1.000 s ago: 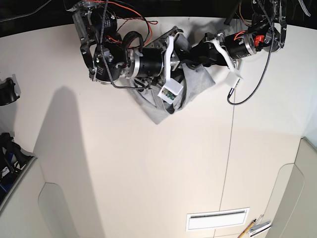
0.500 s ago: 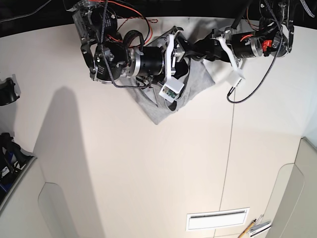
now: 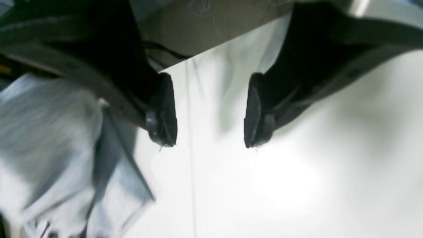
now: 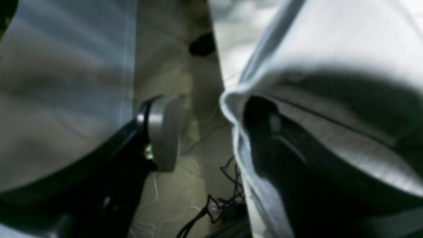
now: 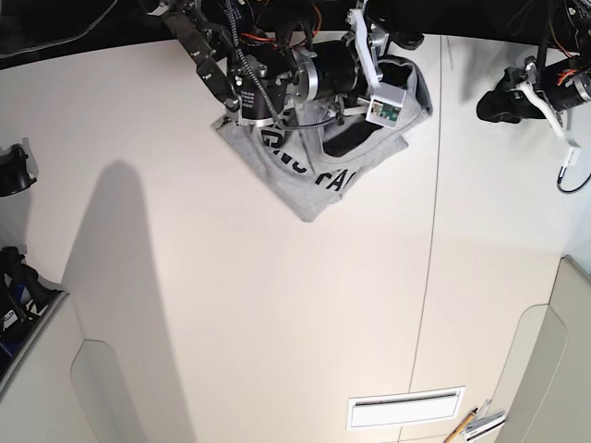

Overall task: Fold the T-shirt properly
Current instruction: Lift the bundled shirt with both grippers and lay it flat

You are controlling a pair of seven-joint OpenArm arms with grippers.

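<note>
The heather-grey T-shirt (image 5: 314, 175) lies bunched at the table's far edge, with part of its black lettering face up. My right gripper (image 5: 406, 69) is over the shirt's far right part. In the right wrist view its jaws stand apart (image 4: 205, 132), and a grey cloth edge (image 4: 231, 109) hangs over one finger. My left gripper (image 5: 488, 103) is away to the right of the shirt. In the left wrist view it is open and empty (image 3: 210, 112) above the bare white table, with the shirt (image 3: 59, 148) at the lower left.
A thin seam (image 5: 434, 231) runs down the white table. A slotted white plate (image 5: 406, 406) and a pencil (image 5: 462, 426) lie near the front right. A black object (image 5: 14, 171) sits at the left edge. Cables (image 4: 214, 205) hang past the table's far edge.
The right arm swung up and to the right, dragging the shirt towards the far edge and turning the lettering into view. The left gripper came off the shirt and drew back right.
</note>
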